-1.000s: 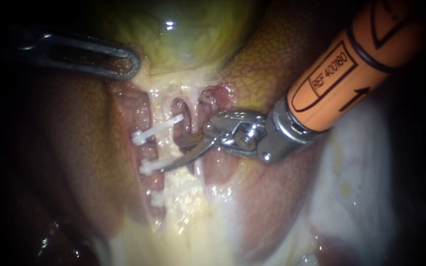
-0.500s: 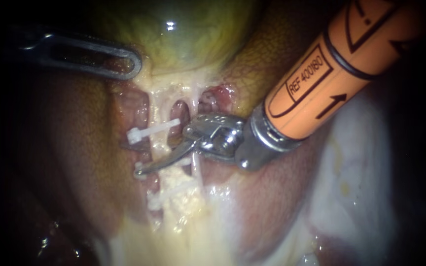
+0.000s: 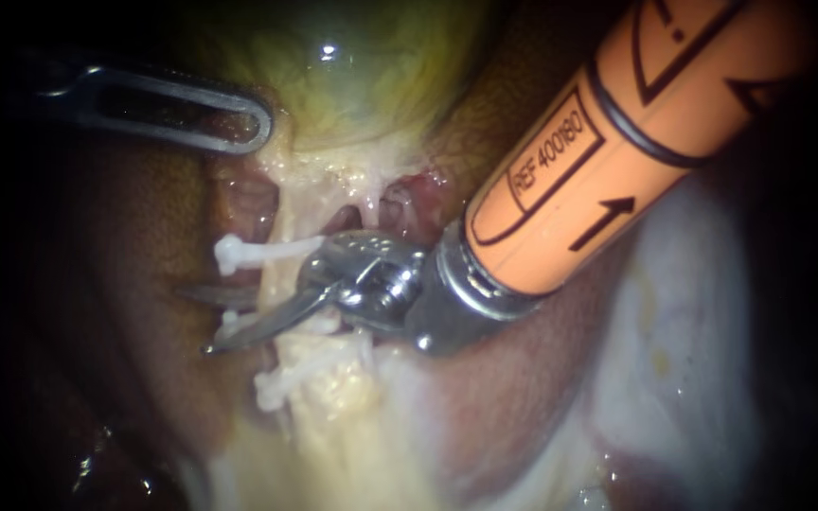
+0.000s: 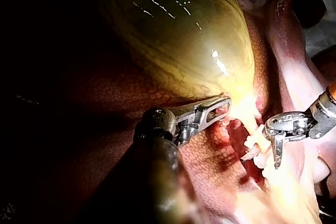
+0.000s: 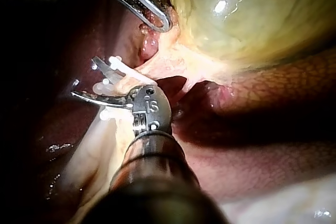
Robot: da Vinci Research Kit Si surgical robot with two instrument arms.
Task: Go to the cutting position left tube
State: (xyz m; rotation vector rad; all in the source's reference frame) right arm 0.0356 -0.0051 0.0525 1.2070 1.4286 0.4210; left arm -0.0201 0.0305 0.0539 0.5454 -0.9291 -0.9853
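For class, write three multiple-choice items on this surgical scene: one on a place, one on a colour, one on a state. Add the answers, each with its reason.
1. Where do the right instrument's blades lie?
A on the gallbladder; B across the clipped tube; C on the liver, far from any clip.
2. What colour is its shaft?
A orange; B blue; C green.
3. How do its jaws stand?
A shut and empty; B open; C shut on a clip.

Answers:
1 B: the blades straddle the tube just under the top clip.
2 A: the shaft is plainly orange.
3 B: a gap shows between the blades.
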